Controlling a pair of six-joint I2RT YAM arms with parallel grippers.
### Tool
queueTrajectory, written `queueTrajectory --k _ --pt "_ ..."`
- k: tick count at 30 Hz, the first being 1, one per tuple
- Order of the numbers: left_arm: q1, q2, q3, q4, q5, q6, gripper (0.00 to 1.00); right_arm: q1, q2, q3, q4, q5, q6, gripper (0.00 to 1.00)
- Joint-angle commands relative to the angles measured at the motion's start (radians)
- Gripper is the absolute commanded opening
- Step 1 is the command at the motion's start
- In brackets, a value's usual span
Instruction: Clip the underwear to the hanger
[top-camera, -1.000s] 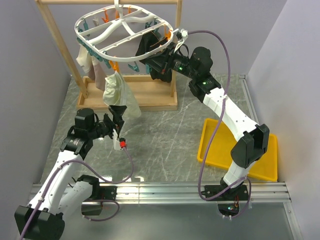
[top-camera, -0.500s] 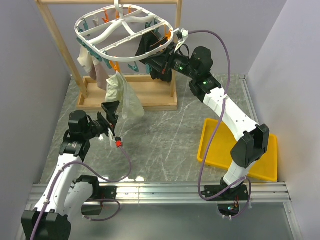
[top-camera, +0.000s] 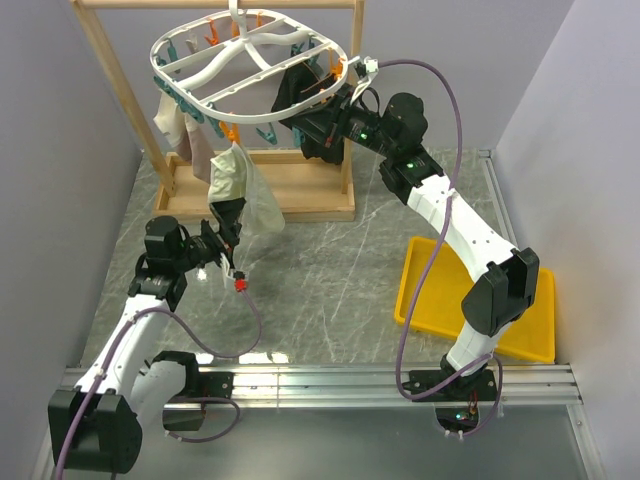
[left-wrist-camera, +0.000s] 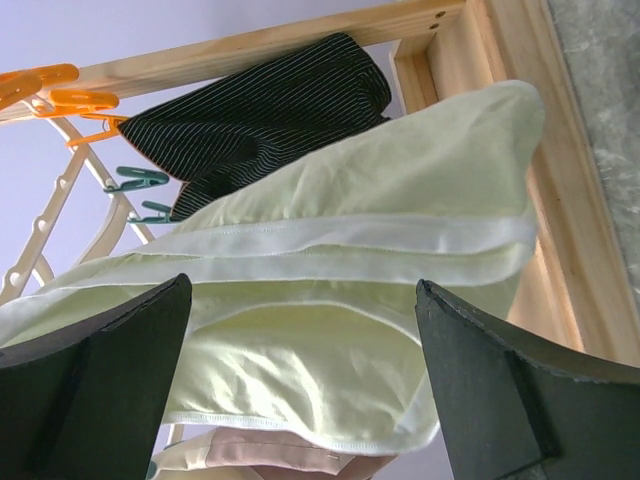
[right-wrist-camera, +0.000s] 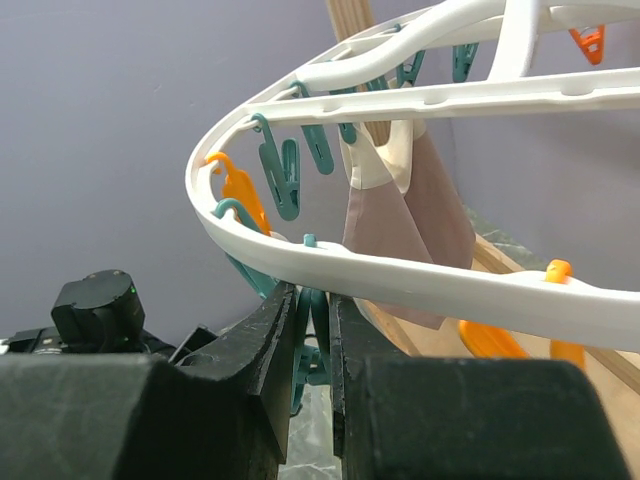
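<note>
The white hanger (top-camera: 232, 62) hangs from the wooden rack, ringed by teal and orange clips. The pale cream underwear (top-camera: 237, 183) dangles from its front edge. My left gripper (top-camera: 226, 222) is open just below the underwear's hem, not holding it. In the left wrist view the underwear (left-wrist-camera: 330, 300) fills the space beyond my open left gripper (left-wrist-camera: 302, 285). My right gripper (top-camera: 322, 98) is at the hanger's right rim. The right wrist view shows my right gripper (right-wrist-camera: 312, 295) shut on a teal clip (right-wrist-camera: 322, 325) under the rim (right-wrist-camera: 420, 278).
A black striped garment (left-wrist-camera: 260, 110) and a beige-pink cloth (right-wrist-camera: 400, 210) also hang on the hanger. The wooden rack (top-camera: 270, 195) stands at the back on the marble table. A yellow tray (top-camera: 430, 290) lies at the right, under the right arm.
My left gripper dropped back to the left from the underwear's hem, then rose slightly toward it again. The underwear swung a little. The right arm has not moved.
</note>
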Motion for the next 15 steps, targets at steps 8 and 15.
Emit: queueTrajectory --k 8,15 --pt "0.011 0.040 -0.030 0.141 0.013 0.091 0.99 -0.004 -0.001 0.031 0.020 -0.067 0.018 0.00" --pt "0.028 0.040 -0.033 0.124 0.029 0.139 0.99 -0.004 0.003 0.035 0.022 -0.071 0.024 0.00"
